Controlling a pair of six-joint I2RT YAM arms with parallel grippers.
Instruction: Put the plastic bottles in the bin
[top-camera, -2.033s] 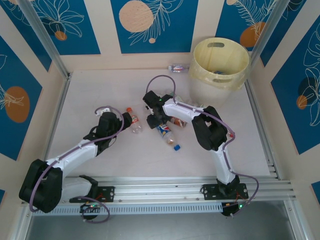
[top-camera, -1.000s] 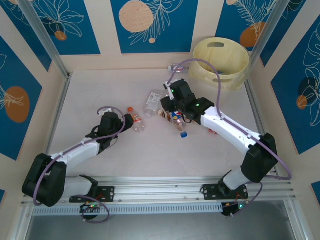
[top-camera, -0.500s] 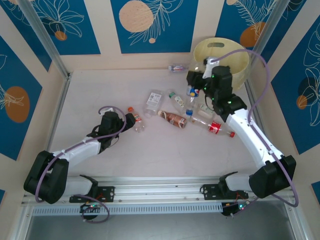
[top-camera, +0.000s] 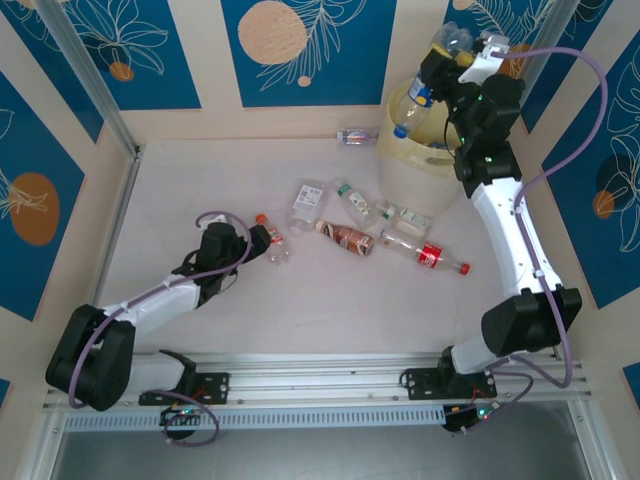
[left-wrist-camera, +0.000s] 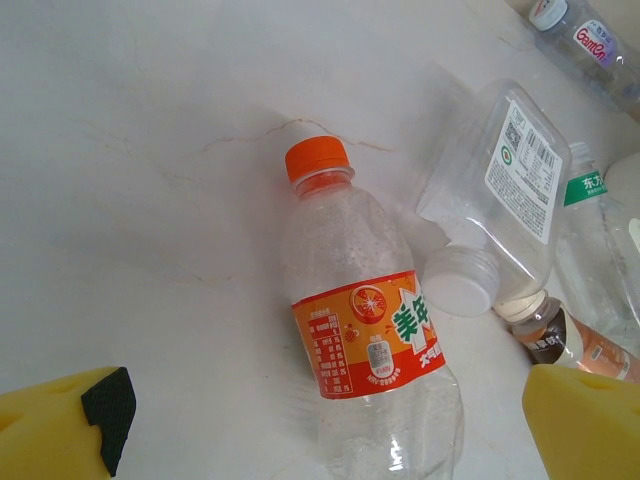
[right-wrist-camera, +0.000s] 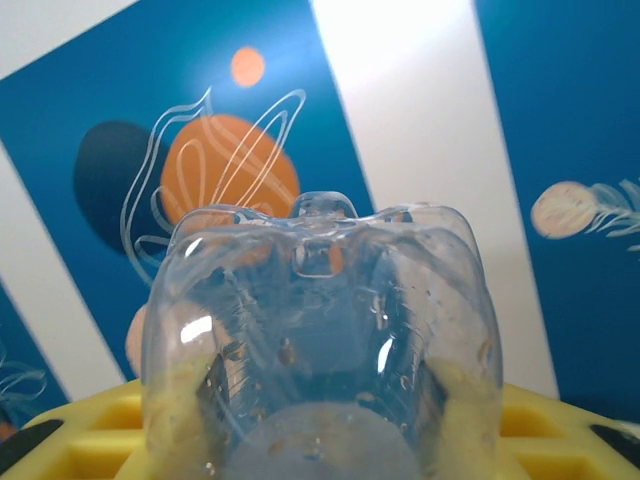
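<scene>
My right gripper (top-camera: 449, 58) is raised high over the bin (top-camera: 412, 172), a pale yellow bucket at the back right. It is shut on a clear bottle with a blue label (top-camera: 423, 88), cap hanging down over the bin's rim. In the right wrist view the bottle's clear base (right-wrist-camera: 320, 330) sits between my yellow fingers (right-wrist-camera: 90, 430). My left gripper (top-camera: 258, 240) is open and a little above the table, its fingers either side of an orange-capped bottle (left-wrist-camera: 365, 330) that lies there untouched. More bottles lie mid-table: a square clear one (top-camera: 307, 200), a brown one (top-camera: 345, 237) and a red-labelled one (top-camera: 432, 255).
A green-capped bottle (top-camera: 352, 197) and a clear bottle (top-camera: 405, 215) lie close to the bin's front. A small bottle (top-camera: 355, 136) rests against the back wall. Aluminium posts and patterned walls enclose the table on three sides.
The right arm lifted the blue-labelled bottle off the table and swung it up and back, from mid-table to above the bin. The left arm has barely moved.
</scene>
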